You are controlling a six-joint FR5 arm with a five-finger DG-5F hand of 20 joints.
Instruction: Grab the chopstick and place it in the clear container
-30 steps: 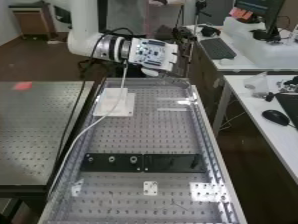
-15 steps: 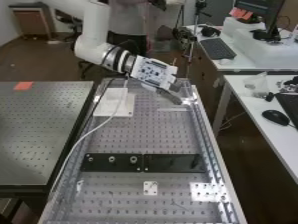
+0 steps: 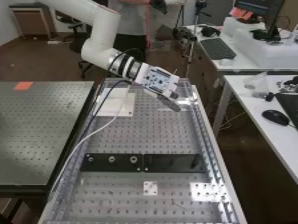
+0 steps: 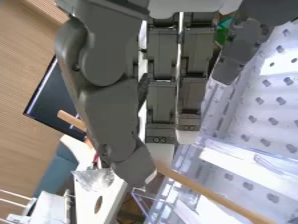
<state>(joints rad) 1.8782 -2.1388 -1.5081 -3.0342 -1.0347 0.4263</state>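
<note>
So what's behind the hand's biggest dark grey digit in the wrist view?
A pale wooden chopstick slants behind that digit of the hand, showing on both sides. Its stretch directly behind is covered, so the contact there can't be seen.

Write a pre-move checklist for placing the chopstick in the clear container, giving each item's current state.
1. Chopstick held by the hand: ok, between thumb and fingers.
2. Clear container present near the hand: ok.
3. Chopstick lined up over the container's opening: cannot tell.
4. White cable away from the fingers: ok, off to one side.
5. Chopstick released into the container: not ok, in the hand.
</note>
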